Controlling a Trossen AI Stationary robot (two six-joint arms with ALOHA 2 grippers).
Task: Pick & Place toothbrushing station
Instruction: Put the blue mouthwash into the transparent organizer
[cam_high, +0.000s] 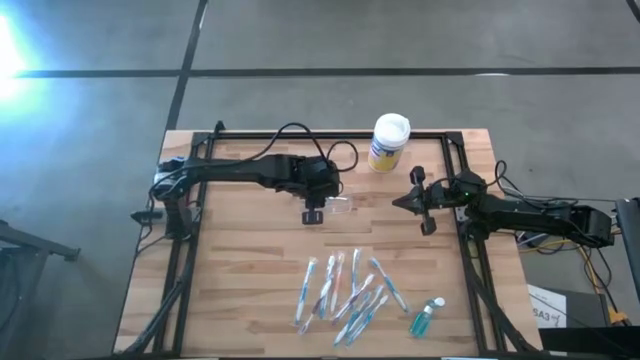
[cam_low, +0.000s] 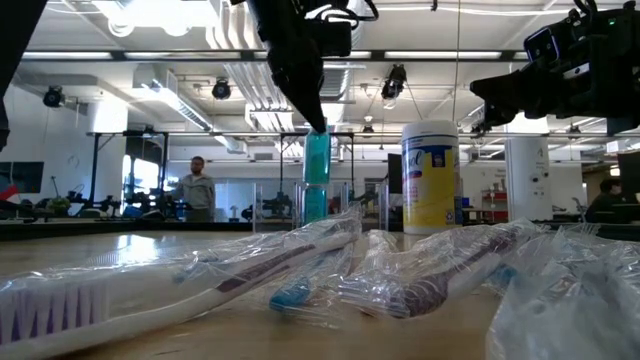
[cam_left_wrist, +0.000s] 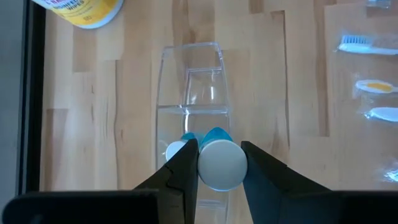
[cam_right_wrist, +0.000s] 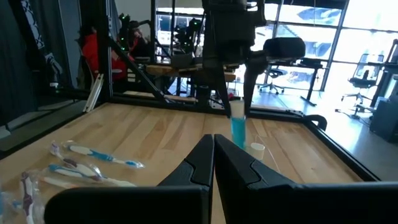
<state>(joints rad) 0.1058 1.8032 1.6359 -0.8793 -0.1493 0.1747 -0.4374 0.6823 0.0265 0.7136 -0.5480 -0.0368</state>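
Wrapped toothbrushes (cam_low: 300, 265) lie nearest; behind them the left end effector (cam_left_wrist: 214, 163) grips a blue tube (cam_low: 317, 175) over the toothbrushing station (cam_left_wrist: 189, 93) — right end effector (cam_right_wrist: 212, 152) closed, empty, off to the side.

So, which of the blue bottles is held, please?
The bottle in the left gripper, above the clear holder; the other bottles are in the holder and beside the wrapped toothbrushes.

Matt wooden table (cam_high: 250, 260) (clear glossy plastic holder (cam_left_wrist: 189, 93))

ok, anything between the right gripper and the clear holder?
No. In the high view, the table between the right gripper and the clear holder is bare wood; the white-lidded canister stands off that line.
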